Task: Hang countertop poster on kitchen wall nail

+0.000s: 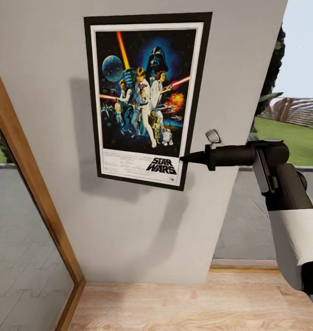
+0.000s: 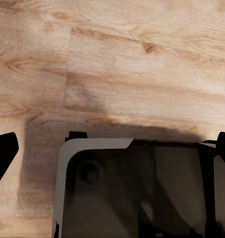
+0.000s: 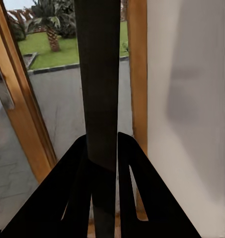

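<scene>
The Star Wars poster (image 1: 145, 96), with its black frame and white border, is held clear of the grey wall (image 1: 142, 230), slightly tilted. My right gripper (image 1: 186, 158) reaches in from the right and is shut on the frame's right edge near the lower corner. In the right wrist view the poster (image 3: 97, 74) shows edge-on as a dark strip clamped between the two black fingers (image 3: 72, 188) of the right gripper (image 3: 103, 141). My left gripper (image 2: 112, 144) hangs open over the wooden floor (image 2: 117, 59), holding nothing. The kitchen countertop is out of view. A nail cannot be made out.
A wooden door frame (image 1: 32, 184) with glass runs along the wall's left side. Another glazed opening (image 1: 294, 119) at the right looks out on a lawn. A wood floor (image 1: 175, 303) meets the wall below. The robot's own base (image 2: 132, 188) sits under the left gripper.
</scene>
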